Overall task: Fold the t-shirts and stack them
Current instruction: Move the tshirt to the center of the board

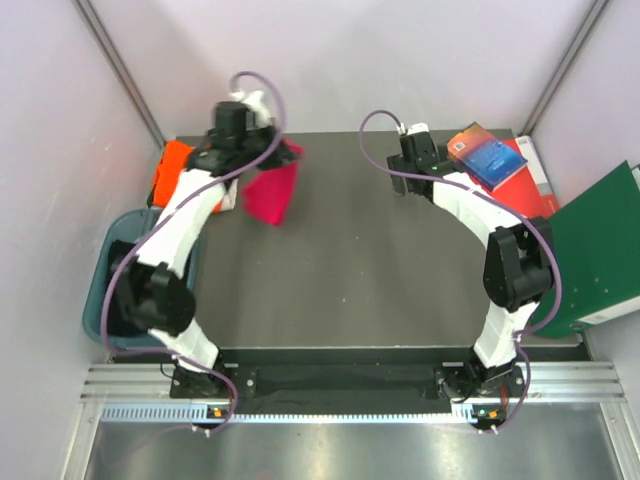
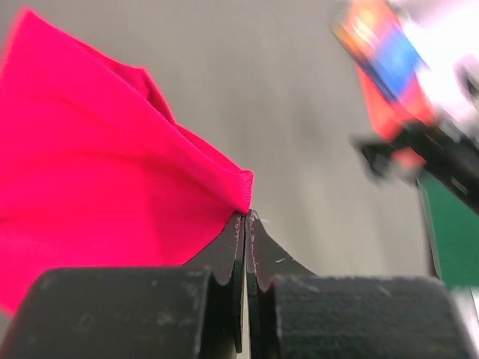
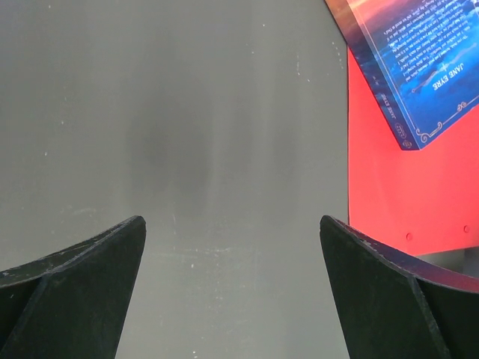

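My left gripper [image 1: 283, 150] is shut on an edge of the crimson-red t-shirt [image 1: 272, 193] and holds it up over the back left of the table, the cloth hanging down below it. In the left wrist view the shirt [image 2: 97, 172] fills the left side and its edge is pinched at the closed fingertips [image 2: 248, 217]. The orange t-shirt [image 1: 172, 170] lies at the table's back left edge, partly hidden by my left arm. My right gripper [image 1: 405, 185] is open and empty over bare table at the back right; its fingers [image 3: 90, 262] stand wide apart.
A blue book [image 1: 487, 152] lies on a red book [image 1: 520, 185] at the back right, beside my right gripper; both show in the right wrist view [image 3: 419, 60]. A green binder [image 1: 600, 245] stands at the right edge. A dark teal bin [image 1: 110, 290] sits off the left edge.
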Robot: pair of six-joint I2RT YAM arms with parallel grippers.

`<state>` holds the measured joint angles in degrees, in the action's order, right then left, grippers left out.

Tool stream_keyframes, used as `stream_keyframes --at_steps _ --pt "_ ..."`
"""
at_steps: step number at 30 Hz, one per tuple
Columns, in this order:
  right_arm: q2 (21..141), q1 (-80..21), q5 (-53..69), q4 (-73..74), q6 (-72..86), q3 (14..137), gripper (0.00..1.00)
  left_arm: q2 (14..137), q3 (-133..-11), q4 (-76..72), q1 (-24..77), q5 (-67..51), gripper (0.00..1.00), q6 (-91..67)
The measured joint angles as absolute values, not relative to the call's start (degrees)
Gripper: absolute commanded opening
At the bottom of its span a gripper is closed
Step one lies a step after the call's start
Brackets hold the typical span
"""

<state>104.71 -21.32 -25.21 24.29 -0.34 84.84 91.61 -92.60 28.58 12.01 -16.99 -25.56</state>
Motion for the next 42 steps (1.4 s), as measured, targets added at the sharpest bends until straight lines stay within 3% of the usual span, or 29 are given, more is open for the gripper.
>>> stream_keyframes --at_steps 4,8,17,26,31,42 --pt "104.71 -21.17 -25.71 24.29 0.58 84.75 1.00 99.96 -98.94 28.73 20.71 -23.81 0.00 -23.51" --pt "104.51 -20.12 -26.35 23.97 1.98 83.59 1.00 102.61 -98.74 33.01 22.50 -27.03 0.00 -19.59" --pt "103.26 -13.72 -25.15 24.71 4.80 81.25 1.00 107.20 -84.68 47.99 21.08 -19.49 0.00 -8.47" --pt "104.51 -11.31 -1.34 25.23 7.16 83.09 0.97 107.53 -78.39 52.56 21.06 -13.58 0.00 -7.51" --pt "111.02 -14.33 8.51 25.63 7.90 85.06 0.80 109.80 -79.44 52.77 21.06 -12.53 0.00 -7.53" --pt "124.99 -21.89 18.96 27.31 12.25 102.39 0.83 111.74 -79.83 52.82 21.06 -12.10 0.00 -7.57"
